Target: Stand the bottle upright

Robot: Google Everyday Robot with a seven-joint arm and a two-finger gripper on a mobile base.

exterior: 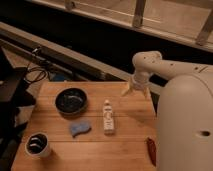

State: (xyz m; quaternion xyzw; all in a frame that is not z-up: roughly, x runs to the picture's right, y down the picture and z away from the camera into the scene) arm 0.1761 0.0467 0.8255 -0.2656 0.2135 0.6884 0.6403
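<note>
The small white bottle stands upright near the middle of the wooden table, its narrow cap at the top and a dark-printed label on its body. The gripper hangs at the end of the white arm above the table's far right part. It is up and to the right of the bottle and apart from it. Nothing shows in the gripper.
A dark bowl sits left of the bottle. A blue sponge lies in front of the bowl. A white cup with dark contents stands at the front left. A red object lies near the right edge. The robot's white body fills the right side.
</note>
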